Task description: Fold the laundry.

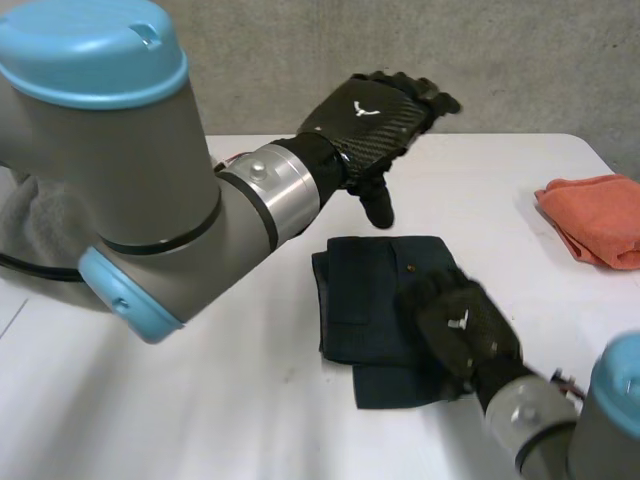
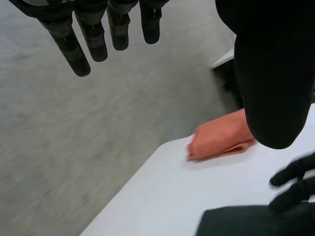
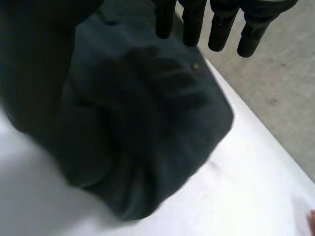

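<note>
Head view: a dark blue garment (image 1: 375,300) lies folded on the white table (image 1: 250,400), about in the middle. A second folded layer sticks out at the edge nearer to the robot. The right hand (image 1: 462,325) is over the right part of the garment, palm down. In the right wrist view its fingers (image 3: 192,22) are straight and a little apart, above the dark cloth and near a small metal rivet (image 3: 195,65). They grip nothing (whether the tips touch the cloth, I cannot tell).

The left hand (image 1: 372,108) hangs in the air over the far side of the table, beyond the garment and apart from it. Its fingers are also straight and separated, its thumb (image 1: 380,208) points down toward the far edge of the garment, and it holds nothing.

A folded orange cloth (image 1: 595,215) lies at the right side of the table, close to the edge and well apart from the garment. A grey cloth (image 1: 40,215) lies at the left side, partly hidden behind the left arm (image 1: 130,180).
</note>
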